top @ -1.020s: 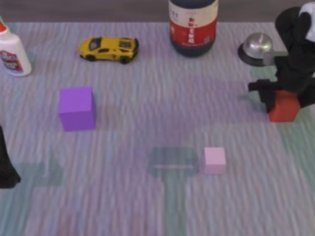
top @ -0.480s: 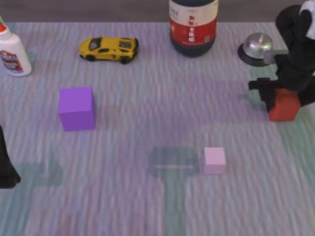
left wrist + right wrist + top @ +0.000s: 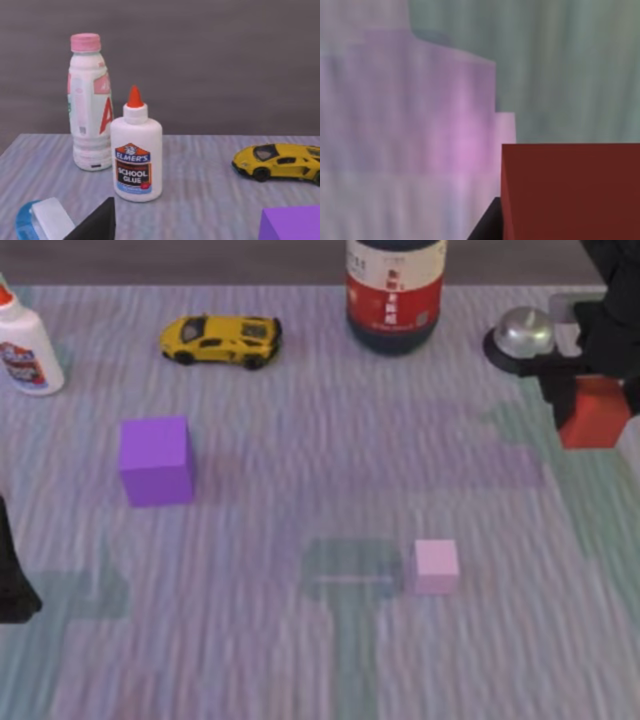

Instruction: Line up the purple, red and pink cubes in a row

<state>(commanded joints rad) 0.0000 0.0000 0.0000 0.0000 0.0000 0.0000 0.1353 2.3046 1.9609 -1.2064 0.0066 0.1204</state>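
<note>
Red cube (image 3: 594,412) at the table's (image 3: 330,490) far right edge, beside the silver bell (image 3: 524,332), clamped in the right end effector (image 3: 592,390) and apparently lifted clear. Judged rigid, light, matte; flat opposite faces suit a centred pinch. Purple cube (image 3: 155,459) sits left of centre, largest. Pink cube (image 3: 437,566) lies right of centre, nearer the front, smallest. Left end effector (image 3: 14,580) parked at the left edge; finger state cannot be told.
</note>
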